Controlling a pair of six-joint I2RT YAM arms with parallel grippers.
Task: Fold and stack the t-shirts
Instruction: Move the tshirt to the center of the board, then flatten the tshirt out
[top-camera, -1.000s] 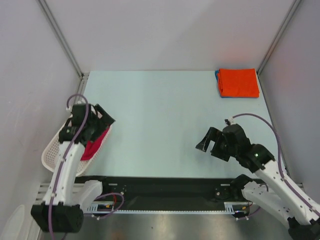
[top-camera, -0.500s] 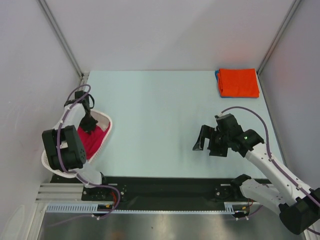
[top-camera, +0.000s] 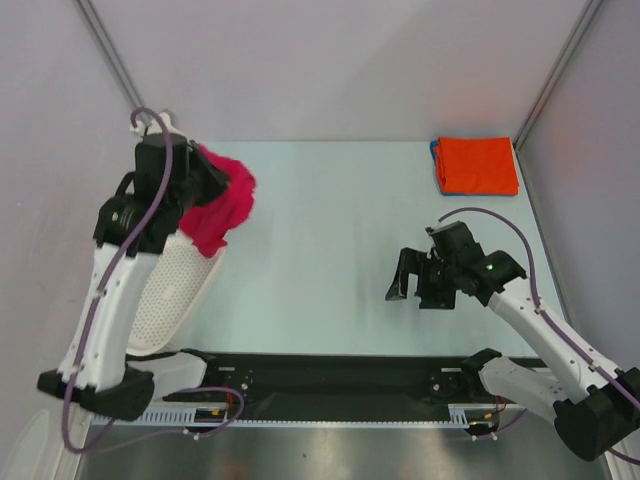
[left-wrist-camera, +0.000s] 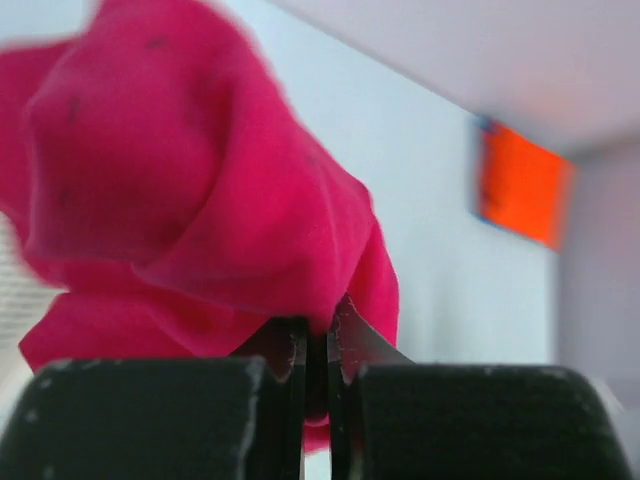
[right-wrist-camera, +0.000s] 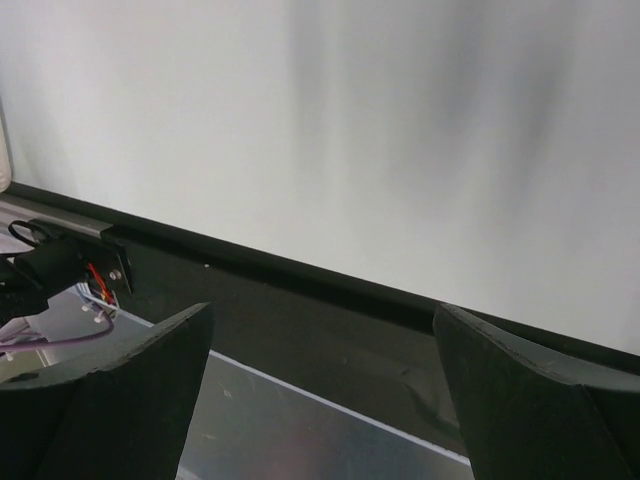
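Right tool (right-wrist-camera: 322, 315) spread wide; black strip (right-wrist-camera: 300, 285) ahead, pale table (right-wrist-camera: 400, 140) beyond, wires (right-wrist-camera: 55, 338) lower left.

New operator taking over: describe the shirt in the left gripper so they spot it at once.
Look at the table's far-left corner, above the white perforated basket. The left gripper is shut on a crumpled crimson t-shirt, held off the table. It is the only unfolded shirt; the orange t-shirt lies folded at the far right.
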